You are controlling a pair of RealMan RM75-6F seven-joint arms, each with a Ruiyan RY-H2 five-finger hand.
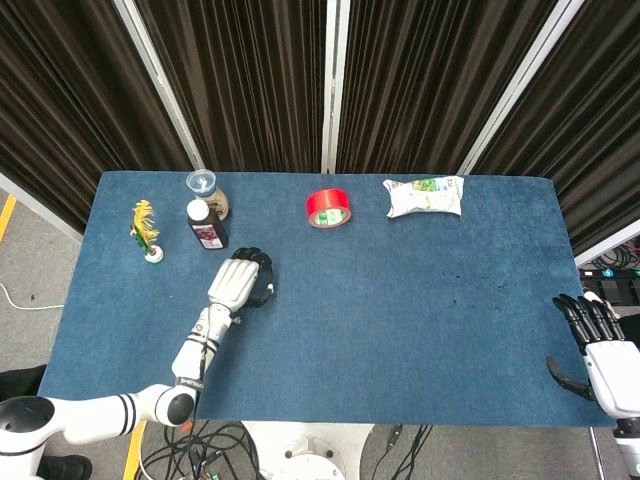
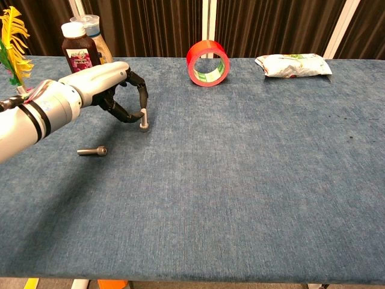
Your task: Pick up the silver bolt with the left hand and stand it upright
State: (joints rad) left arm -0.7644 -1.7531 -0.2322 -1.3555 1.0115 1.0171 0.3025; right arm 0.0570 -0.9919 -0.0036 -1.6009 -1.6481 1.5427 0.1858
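Observation:
A silver bolt (image 2: 144, 122) stands upright on the blue table (image 2: 240, 180), left of centre in the chest view. My left hand (image 2: 99, 87) arches over it from the left and pinches its top between a fingertip (image 2: 144, 107) and the thumb. In the head view the left hand (image 1: 238, 283) partly hides this bolt. A second silver bolt (image 2: 92, 151) lies flat on the cloth, nearer the front and apart from the hand. My right hand (image 1: 600, 345) hovers open off the table's right front corner, holding nothing.
Along the far edge stand a red tape roll (image 2: 207, 63), a white snack bag (image 2: 293, 65), a dark sauce bottle (image 2: 77, 53), a clear-lidded jar (image 2: 96, 33) behind it, and a yellow-green feather toy (image 2: 13, 42) at far left.

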